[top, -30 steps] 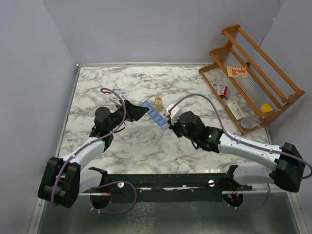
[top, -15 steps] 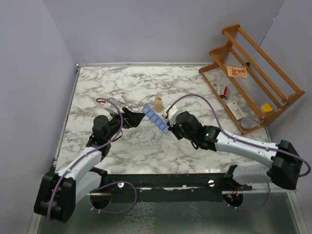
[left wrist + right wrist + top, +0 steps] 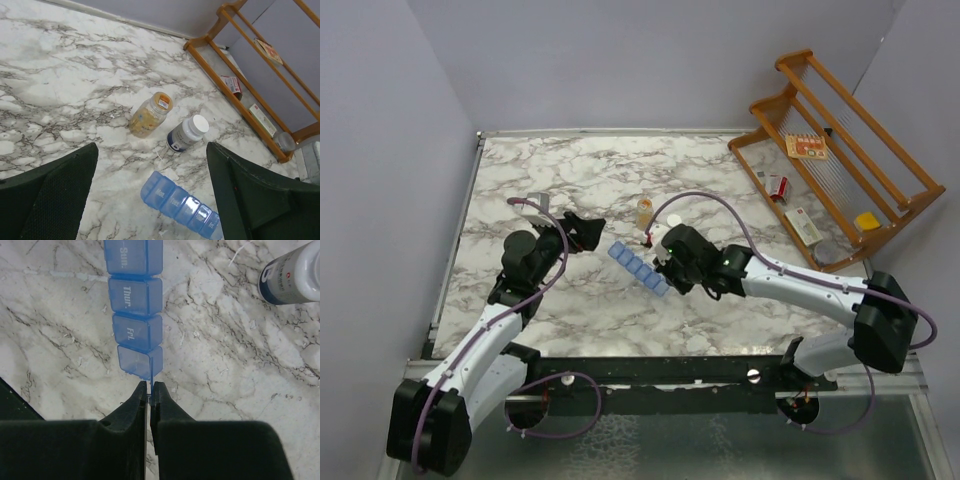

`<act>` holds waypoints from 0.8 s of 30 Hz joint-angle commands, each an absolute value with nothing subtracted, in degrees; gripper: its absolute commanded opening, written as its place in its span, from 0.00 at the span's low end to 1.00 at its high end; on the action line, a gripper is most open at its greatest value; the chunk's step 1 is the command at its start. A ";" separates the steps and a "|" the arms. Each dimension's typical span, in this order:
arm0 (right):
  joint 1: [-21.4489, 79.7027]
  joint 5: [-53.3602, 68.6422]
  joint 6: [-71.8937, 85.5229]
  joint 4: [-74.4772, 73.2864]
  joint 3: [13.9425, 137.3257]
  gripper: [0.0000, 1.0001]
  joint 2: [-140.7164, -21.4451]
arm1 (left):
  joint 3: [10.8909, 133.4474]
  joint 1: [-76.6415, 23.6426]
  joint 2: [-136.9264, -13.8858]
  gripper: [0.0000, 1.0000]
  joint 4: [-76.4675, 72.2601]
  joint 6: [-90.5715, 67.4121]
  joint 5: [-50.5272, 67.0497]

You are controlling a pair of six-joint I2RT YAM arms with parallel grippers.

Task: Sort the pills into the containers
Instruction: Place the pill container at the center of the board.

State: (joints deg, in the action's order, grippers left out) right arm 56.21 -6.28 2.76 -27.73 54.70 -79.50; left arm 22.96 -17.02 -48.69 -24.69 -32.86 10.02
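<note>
Above the marble table [image 3: 620,180], the blue containers [image 3: 638,267] are held tilted; the right gripper [image 3: 150,386] pinches the strip's end tab, holding it up, while the left gripper [image 3: 585,230] hangs wide open, empty.

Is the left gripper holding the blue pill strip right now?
No: the left gripper is wide open, touching nothing, and the translucent blue plastic pill strip is apart from it.
</note>
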 commanded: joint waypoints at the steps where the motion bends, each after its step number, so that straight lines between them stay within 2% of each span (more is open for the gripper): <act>1: 56.45 -2.05 3.50 -35.07 58.69 0.01 -83.07 | 24.59 -17.14 -49.29 0.91 -23.38 -31.56 10.00; 15: 56.49 -6.46 5.10 -30.30 57.28 0.01 -89.54 | 24.72 -17.14 -49.59 0.91 -23.38 -31.60 10.52; 18: 56.48 -8.40 5.47 -28.97 57.20 0.14 -89.64 | 24.83 -17.06 -49.91 0.92 -23.38 -31.64 10.79; 24: 56.46 -12.88 5.32 -26.57 57.14 0.15 -89.21 | 24.93 -17.06 -50.51 0.92 -23.49 -31.53 10.85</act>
